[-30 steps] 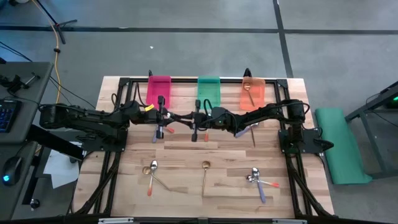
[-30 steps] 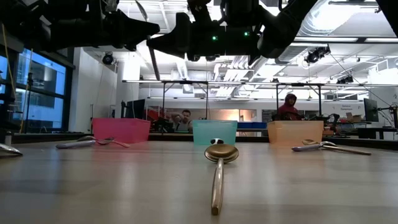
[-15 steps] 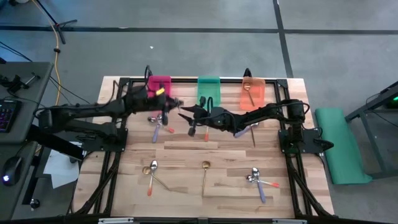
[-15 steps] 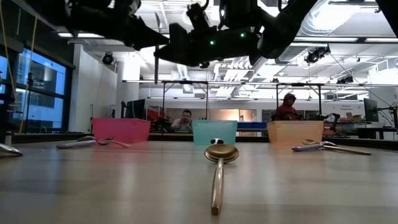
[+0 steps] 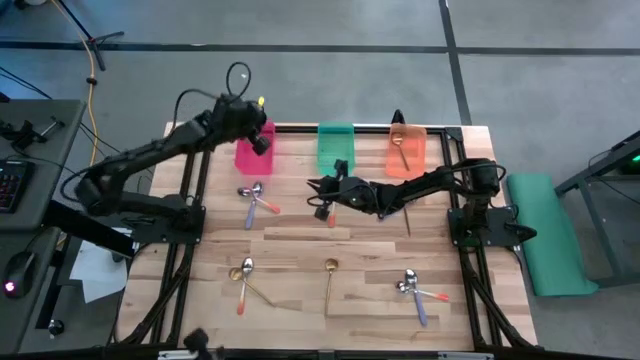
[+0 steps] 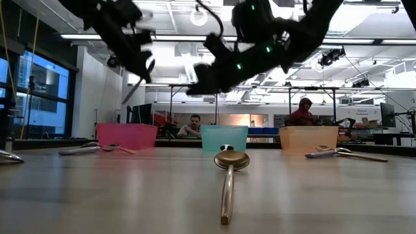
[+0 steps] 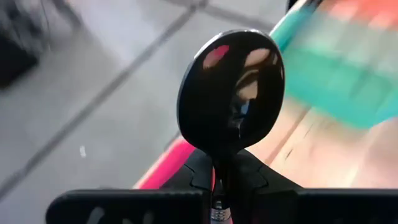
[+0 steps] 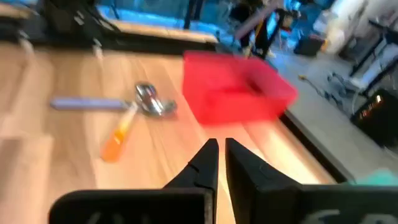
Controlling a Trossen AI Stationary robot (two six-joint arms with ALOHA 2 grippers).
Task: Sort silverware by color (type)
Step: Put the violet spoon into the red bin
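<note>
Left pincer (image 5: 258, 140) swung up over red bin (image 5: 252, 157) — wrist and low views show spoon (image 7: 231, 91) clamped; right pincer (image 8: 217, 158) nearly closed, empty.

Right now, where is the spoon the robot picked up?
The left gripper holds the spoon up in the air over the red bin at the table's far left, seen from above. Its bowl fills the left wrist view.

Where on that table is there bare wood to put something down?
Bare wood lies between the gold spoon and the purple and orange pair, and along the front edge. It is crowded by the red bin, under the left claw.
</note>
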